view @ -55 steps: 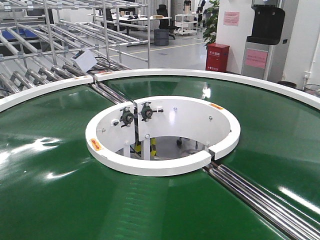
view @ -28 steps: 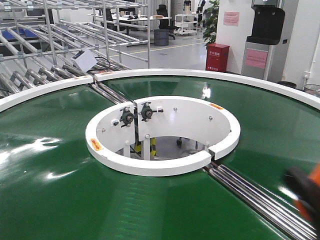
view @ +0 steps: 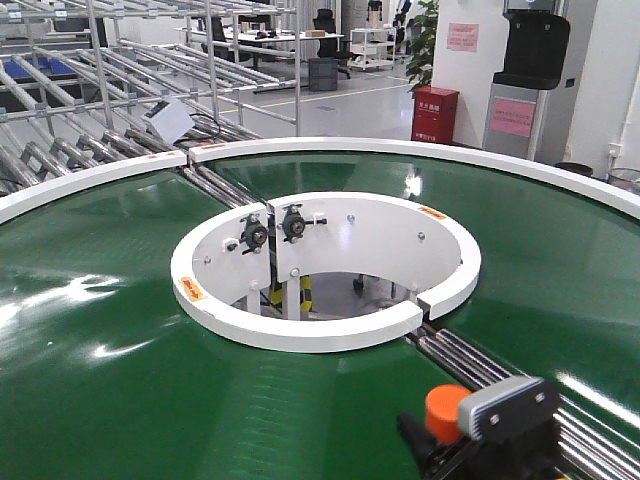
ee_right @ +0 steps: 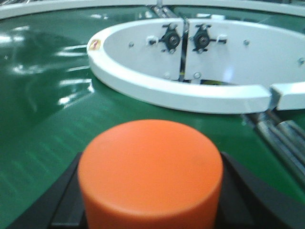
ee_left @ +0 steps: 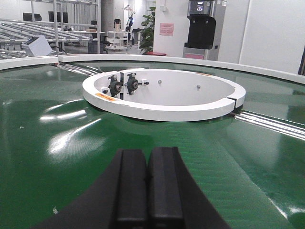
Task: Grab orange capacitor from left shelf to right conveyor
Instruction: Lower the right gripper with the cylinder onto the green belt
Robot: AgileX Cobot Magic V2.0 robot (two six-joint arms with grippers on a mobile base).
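Observation:
The orange capacitor [ee_right: 150, 174] fills the lower middle of the right wrist view, upright, with my right gripper [ee_right: 150, 200] shut on it, black fingers at both its sides. From the front it is a small orange cylinder [view: 444, 410] held in the right gripper [view: 445, 440] over the right conveyor [view: 120, 400], near the steel rollers [view: 520, 400] at the bottom right. My left gripper [ee_left: 147, 164] is shut on nothing, low over the green belt [ee_left: 71, 143]. The left shelf is out of view.
The conveyor's white central ring [view: 320, 330] surrounds an open hole with bearings. Its white outer rim [view: 420, 150] curves along the back. Bare pipe roller racks [view: 80, 110] stand at the back left. A red cabinet [view: 435, 115] and grey machine are behind.
My right arm has come in from the right edge to the bottom right of the front view, carrying the orange capacitor over the belt. One second ago it was only partly in view.

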